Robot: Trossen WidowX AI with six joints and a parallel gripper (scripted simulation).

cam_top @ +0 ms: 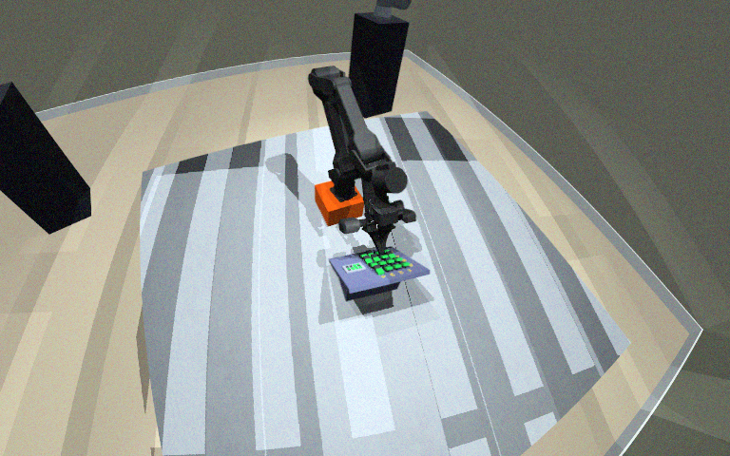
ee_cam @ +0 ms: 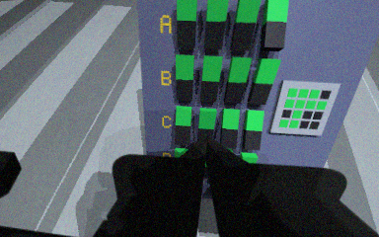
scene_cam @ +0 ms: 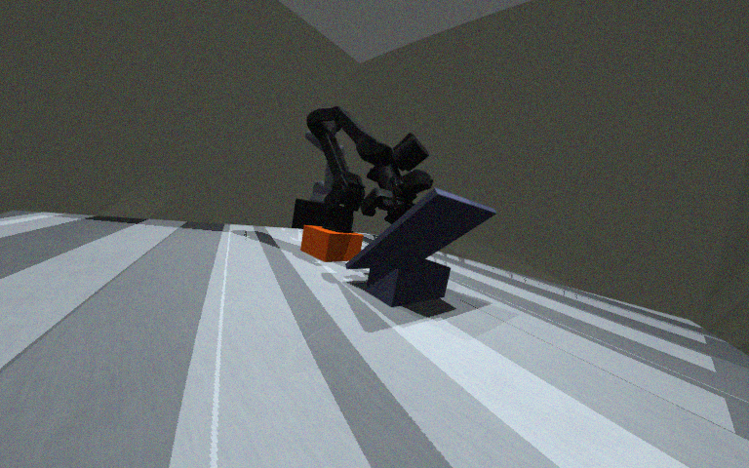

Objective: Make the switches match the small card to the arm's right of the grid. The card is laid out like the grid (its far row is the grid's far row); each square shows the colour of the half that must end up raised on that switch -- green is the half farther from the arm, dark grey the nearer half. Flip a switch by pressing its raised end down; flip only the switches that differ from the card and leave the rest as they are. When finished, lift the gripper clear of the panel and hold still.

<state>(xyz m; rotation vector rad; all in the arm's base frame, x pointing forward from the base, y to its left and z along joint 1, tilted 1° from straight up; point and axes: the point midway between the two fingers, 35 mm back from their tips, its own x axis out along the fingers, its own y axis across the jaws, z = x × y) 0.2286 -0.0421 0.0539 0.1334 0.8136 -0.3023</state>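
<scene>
A tilted violet panel (cam_top: 376,285) (scene_cam: 425,226) (ee_cam: 316,49) carries a grid of green and dark grey rocker switches (cam_top: 386,261) (ee_cam: 212,74) in rows marked A to D. The small card (cam_top: 354,267) (ee_cam: 305,109) lies beside the grid and shows green and dark squares. My gripper (cam_top: 383,248) (ee_cam: 205,141) is shut and empty. Its tips point down at the nearest row, D, around the second switch from the left. The fingers hide most of row D in the wrist view. I cannot tell whether the tips touch a switch. In the exterior view the panel hides the fingertips.
The arm stands on an orange base block (cam_top: 336,206) (scene_cam: 330,243) just behind the panel. The panel rests on a dark pedestal (scene_cam: 409,281). Two tall dark pillars (cam_top: 376,59) (cam_top: 31,172) stand at the back and far left of the table.
</scene>
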